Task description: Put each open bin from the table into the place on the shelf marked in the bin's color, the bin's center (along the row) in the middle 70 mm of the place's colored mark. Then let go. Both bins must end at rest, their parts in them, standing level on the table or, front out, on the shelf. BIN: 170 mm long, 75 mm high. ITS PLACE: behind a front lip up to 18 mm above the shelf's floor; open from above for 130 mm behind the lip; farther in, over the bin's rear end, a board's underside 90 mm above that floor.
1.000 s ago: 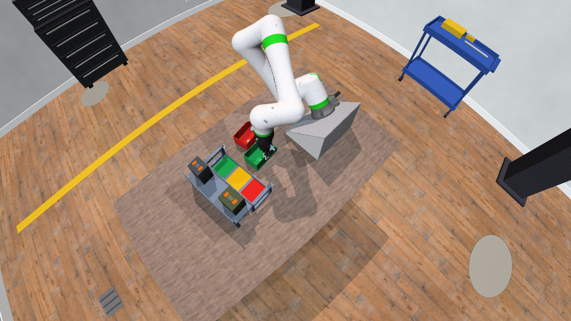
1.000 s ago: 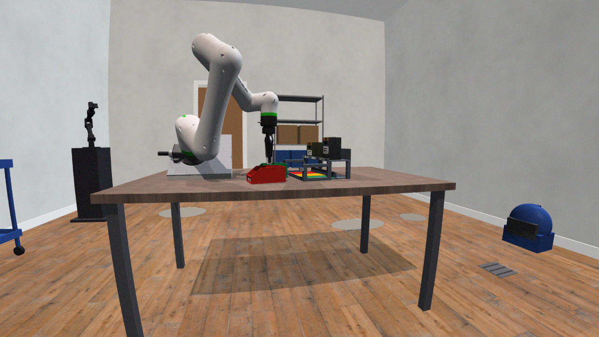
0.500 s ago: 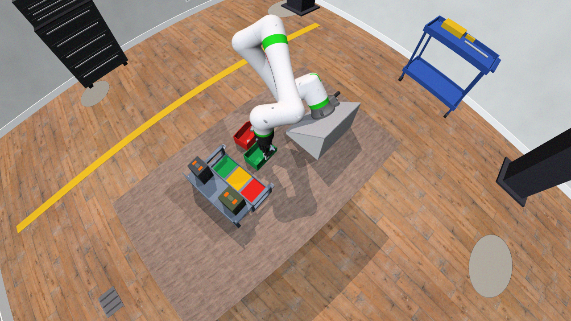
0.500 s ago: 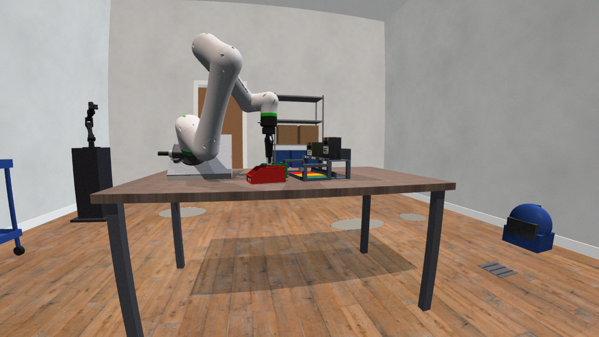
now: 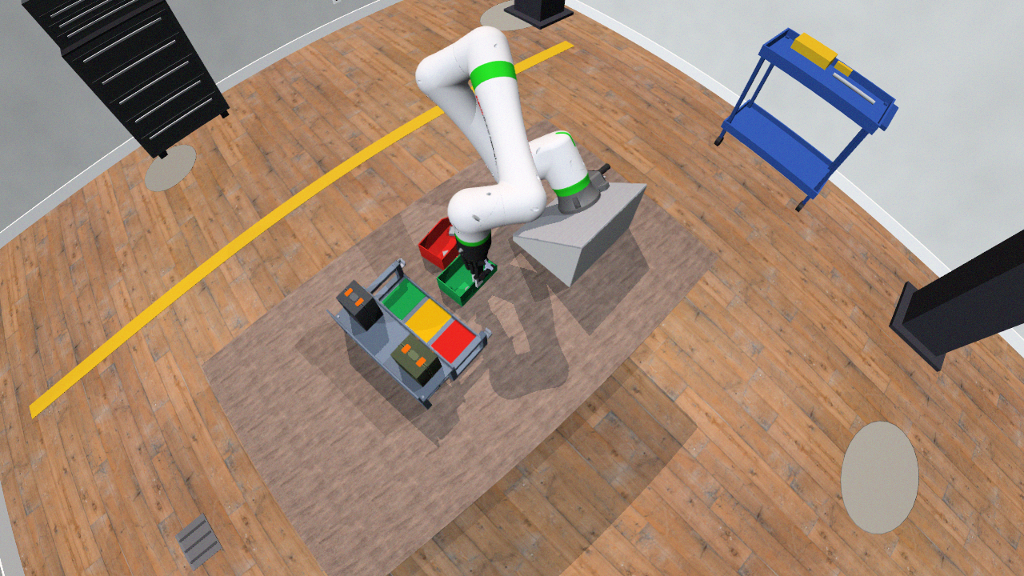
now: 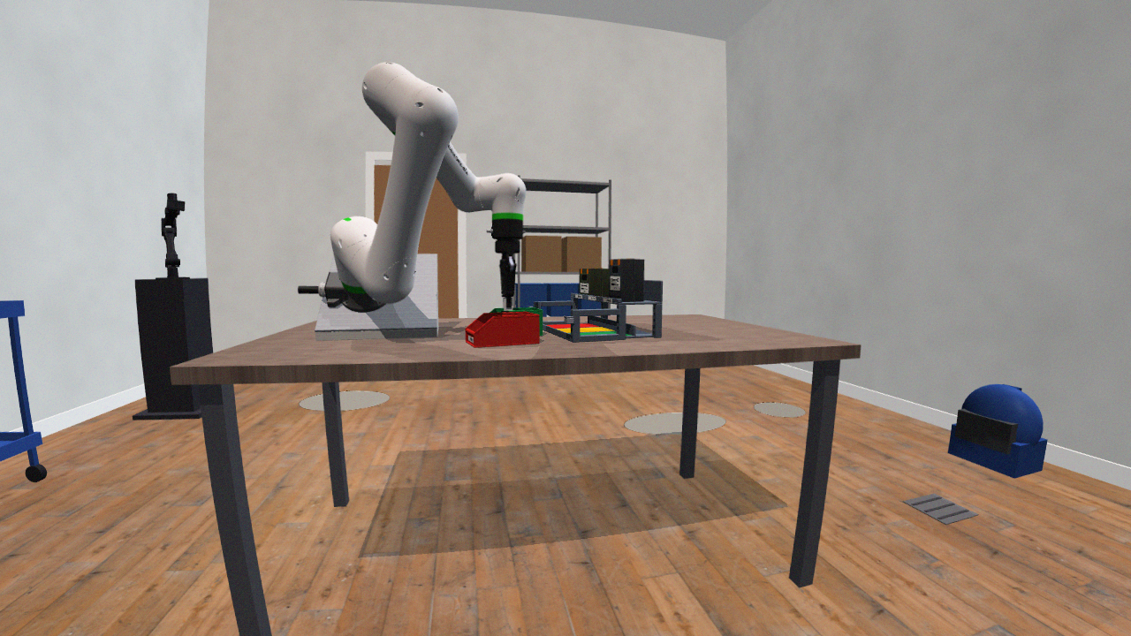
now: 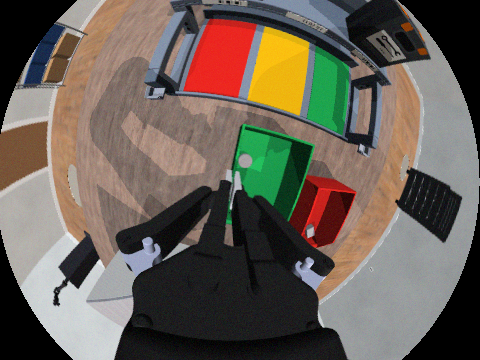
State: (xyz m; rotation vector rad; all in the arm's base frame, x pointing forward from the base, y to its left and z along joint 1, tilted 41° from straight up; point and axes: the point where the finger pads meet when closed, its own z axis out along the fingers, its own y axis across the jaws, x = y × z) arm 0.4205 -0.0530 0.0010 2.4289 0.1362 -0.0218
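At the green bin's (image 5: 452, 285) (image 6: 541, 322) (image 7: 280, 172) side wall | gripper (image 5: 478, 280) (image 6: 508, 305) (image 7: 231, 179) | nearly closed, pinching that wall

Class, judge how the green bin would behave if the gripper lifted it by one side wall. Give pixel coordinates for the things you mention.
The green bin (image 5: 458, 290) (image 7: 280, 172) would probably stay stiff, since its walls stand straight. Held at one side, it might tip, being wide and open-topped. The round grey part (image 7: 245, 160) inside looks loose and could slide if it tilts.

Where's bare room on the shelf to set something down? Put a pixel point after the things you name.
Free: red mark (image 5: 454, 342) (image 6: 563, 325) (image 7: 220, 57), yellow mark (image 5: 429, 320) (image 6: 580, 329) (image 7: 280, 70), green mark (image 5: 404, 298) (image 6: 598, 333) (image 7: 327, 95); also the upper deck between black box (image 5: 363, 309) (image 6: 626, 279) (image 7: 367, 32) and olive box (image 5: 415, 363) (image 6: 595, 282).
Crowded: green bin (image 5: 454, 282) (image 6: 538, 314) (image 7: 272, 175), with tool (image 5: 478, 281) (image 6: 508, 306) (image 7: 231, 179) on its wall and red bin (image 5: 438, 243) (image 6: 505, 329) (image 7: 325, 210) close beside.
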